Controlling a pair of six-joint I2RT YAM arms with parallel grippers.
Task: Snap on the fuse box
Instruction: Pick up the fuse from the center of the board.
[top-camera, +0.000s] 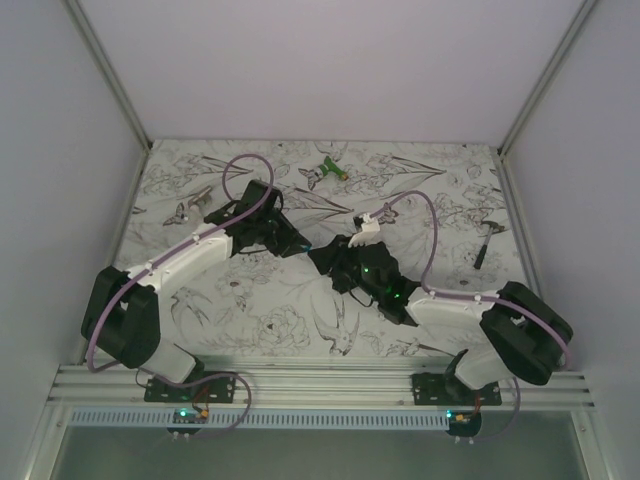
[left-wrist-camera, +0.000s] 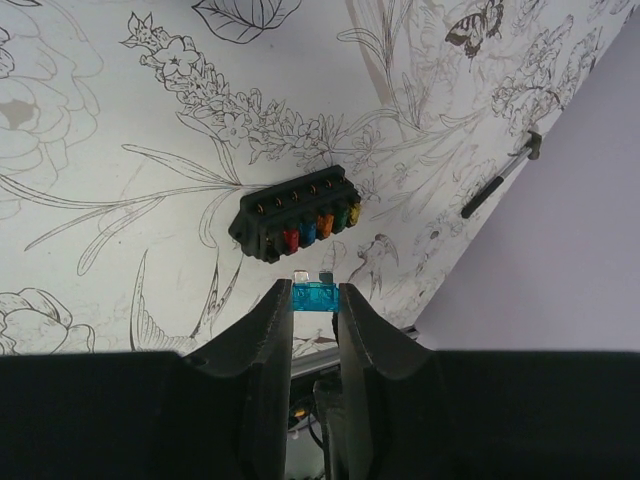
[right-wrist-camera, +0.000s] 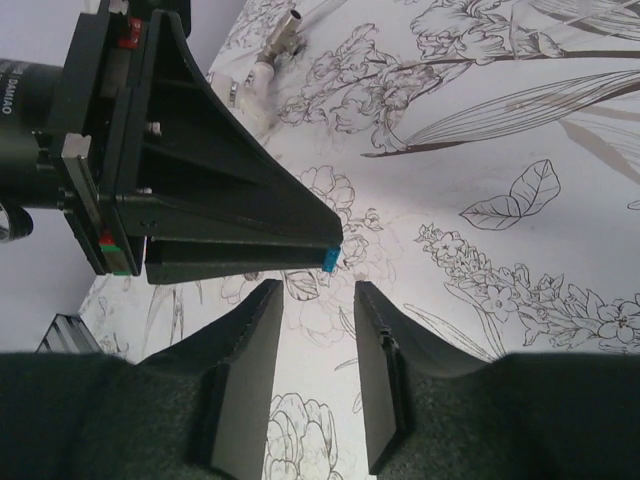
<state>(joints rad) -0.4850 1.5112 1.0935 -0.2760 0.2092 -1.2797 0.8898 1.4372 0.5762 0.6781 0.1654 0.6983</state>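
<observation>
Left wrist view: the left claw (left-wrist-camera: 315, 305) is clamped on a blue fuse (left-wrist-camera: 314, 297), whose two prongs point toward the fuse box (left-wrist-camera: 297, 213).
Fuse box: lies flat on the flowered tabletop (left-wrist-camera: 100, 150) at 12 o'clock from the left claw, near the held fuse but apart from it.
Long axis: runs roughly from 8 o'clock to 2 o'clock in that view, slightly askew to the line across the claw's fingers.
Slots: a row of fuses (left-wrist-camera: 320, 225), red, blue, orange, green and yellow, fills the 2 o'clock end. The 8 o'clock end looks unfilled, though it is too dark to be sure.
Right claw (right-wrist-camera: 318, 292): jaws apart, holding nothing. In its own view the left claw reaches in from 10 o'clock, with the blue fuse just above the right claw's tips. No fuse box shows there.
Top view: both claws meet mid-tabletop, and the box cannot be made out between them.
Nearer arm: the left, by judgement. The move likely calls for a handover, the right claw closing on the fuse before the left lets go.
</observation>
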